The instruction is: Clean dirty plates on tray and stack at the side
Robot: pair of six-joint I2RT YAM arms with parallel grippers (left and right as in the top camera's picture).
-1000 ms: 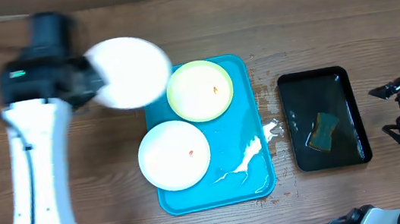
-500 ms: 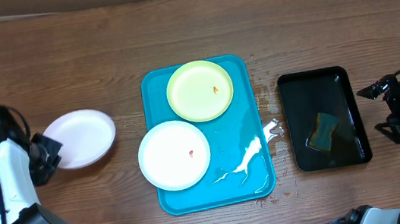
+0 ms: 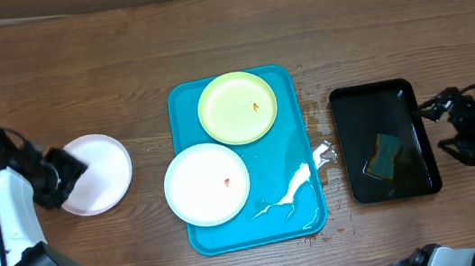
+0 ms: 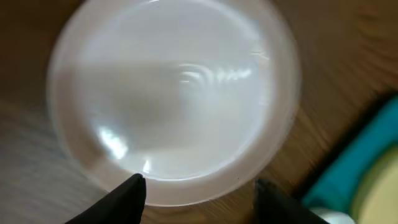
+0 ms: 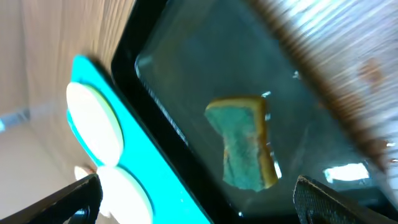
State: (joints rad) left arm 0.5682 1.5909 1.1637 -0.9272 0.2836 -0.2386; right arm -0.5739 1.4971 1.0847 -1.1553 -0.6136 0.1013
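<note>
On the wood left of the turquoise tray (image 3: 263,153) lies a clean white plate (image 3: 95,174). My left gripper (image 3: 63,173) is at that plate's left rim. In the left wrist view the plate (image 4: 174,93) fills the frame, and the left gripper (image 4: 200,190) is open, its dark fingertips (image 4: 134,186) spread beside the near rim without pinching it. A yellow-green plate (image 3: 236,107) and a white plate (image 3: 206,183) rest on the tray, each with an orange speck. My right gripper (image 3: 437,127) hangs open and empty at the black tray's right edge.
A black tray (image 3: 401,99) right of the turquoise one holds water and a green-yellow sponge (image 3: 384,156), also seen as the sponge (image 5: 245,146) between my right gripper (image 5: 202,199) fingers. White foam (image 3: 294,185) streaks the turquoise tray's right side and wets the wood beside it.
My left arm carried the white plate from above the tray's back-left corner down to the table on the left and opened its jaws. The right gripper crept left toward the black tray.
</note>
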